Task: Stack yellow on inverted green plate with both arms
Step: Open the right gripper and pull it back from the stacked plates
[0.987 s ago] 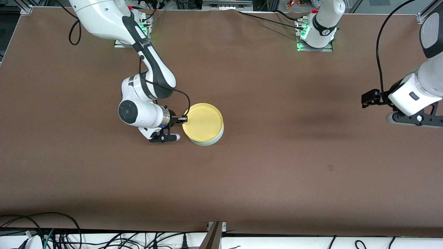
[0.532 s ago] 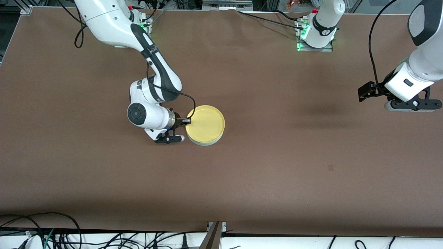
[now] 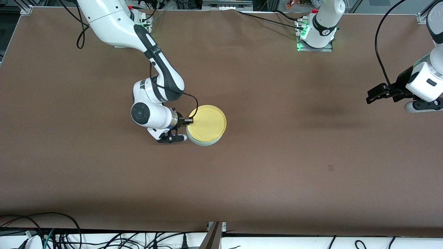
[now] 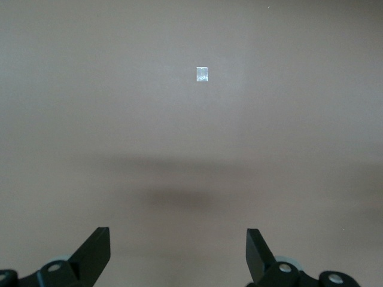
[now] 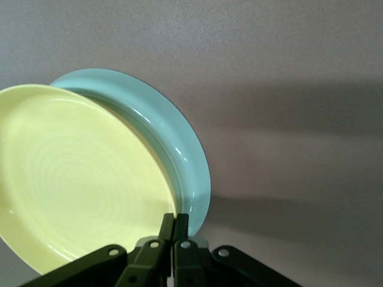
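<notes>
Counting plates: two, a round bright-yellow plastic plate (image 3: 207, 123) atop a pale mint-green plate (image 5: 179, 149).
Right gripper (image 5: 173, 222): pinching the yellow rim.
Left gripper (image 4: 178, 251): spread wide, idle over bare brown table (image 3: 294, 155).

Setting: robotics laboratory, tabletop manipulation bench.

Evidence:
- Work table (image 3: 277, 166) covered edge to edge in plain brown sheet, with a small pale tape mark (image 4: 202, 74) on it.
- Two white jointed robot arms bolted to metal base plates (image 3: 315, 46) along one edge; green status lights glow at both bases.
- Aluminium framing profiles (image 3: 26, 9) at the table corners.
- Loose black cables (image 3: 52, 235) bundled along the edge nearest the front camera; further cables run to the arm bases.
- No household furnishings; equipment racks partly visible past the arm bases.
</notes>
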Motion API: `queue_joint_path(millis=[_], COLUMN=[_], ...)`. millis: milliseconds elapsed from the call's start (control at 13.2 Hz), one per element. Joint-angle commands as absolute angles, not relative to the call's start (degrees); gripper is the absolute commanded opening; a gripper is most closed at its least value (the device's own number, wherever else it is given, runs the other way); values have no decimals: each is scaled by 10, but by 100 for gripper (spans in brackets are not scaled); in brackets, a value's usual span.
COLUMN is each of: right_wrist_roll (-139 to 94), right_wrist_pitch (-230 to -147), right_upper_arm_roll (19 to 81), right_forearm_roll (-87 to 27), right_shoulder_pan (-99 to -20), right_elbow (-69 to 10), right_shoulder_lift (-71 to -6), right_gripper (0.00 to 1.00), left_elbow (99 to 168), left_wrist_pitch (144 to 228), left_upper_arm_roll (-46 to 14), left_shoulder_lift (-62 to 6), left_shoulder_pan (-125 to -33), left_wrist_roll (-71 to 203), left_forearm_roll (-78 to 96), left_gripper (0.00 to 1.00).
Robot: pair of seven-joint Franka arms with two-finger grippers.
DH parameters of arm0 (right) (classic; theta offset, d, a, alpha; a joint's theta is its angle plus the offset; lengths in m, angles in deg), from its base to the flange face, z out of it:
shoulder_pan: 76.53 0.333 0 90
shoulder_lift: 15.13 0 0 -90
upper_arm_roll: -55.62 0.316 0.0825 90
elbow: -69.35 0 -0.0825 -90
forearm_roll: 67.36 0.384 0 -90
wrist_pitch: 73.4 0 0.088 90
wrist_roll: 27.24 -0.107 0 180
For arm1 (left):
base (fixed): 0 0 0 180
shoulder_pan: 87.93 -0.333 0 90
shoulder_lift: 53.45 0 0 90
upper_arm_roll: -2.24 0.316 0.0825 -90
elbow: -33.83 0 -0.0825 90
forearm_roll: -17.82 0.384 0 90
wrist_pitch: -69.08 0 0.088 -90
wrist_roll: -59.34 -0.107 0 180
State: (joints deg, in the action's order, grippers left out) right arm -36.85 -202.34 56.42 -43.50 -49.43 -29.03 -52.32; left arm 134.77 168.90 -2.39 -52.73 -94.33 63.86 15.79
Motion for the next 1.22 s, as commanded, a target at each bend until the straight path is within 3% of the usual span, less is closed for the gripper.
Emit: queue_joint_path(millis=[0,456,532,608,759,911,1139], right_wrist_roll=[-365,-360,-369,-366,-355,-345,-337], right_wrist_pitch=[-2022,-2023,-2023,-2023,-1995,-1911,-1835], right_upper_arm_roll=[557,552,552,552,520,487,463], right_forearm_roll=[-425,-427,-427,-427,-434,-448,-528], right_shoulder_pan=[-491,-492,-492,-492,-494,-494,-494], right_elbow=[-295,-301,-301,-300,-288,-245,-208], right_shoulder_lift=[-523,-523,-523,-520,-491,-467,-434], right_gripper=[0,0,5,99,100,100,100], left_elbow=[1265,1236,1236,1236,1236,1235,1232], left_wrist_pitch=[1636,1593,1593,1593,1593,1593,1596], left_upper_arm_roll=[-32,-35,-34,-34,-35,-42,-45], left_shoulder_lift=[-487,-469,-468,-468,-455,-455,-455], left_shoulder_pan=[-949,-943,-943,-943,-941,-940,-940], left_wrist_roll=[648,649,649,649,649,649,649], left_forearm_roll=[150,155,155,155,155,155,156], left_gripper=[100,100,100,100,100,100,100])
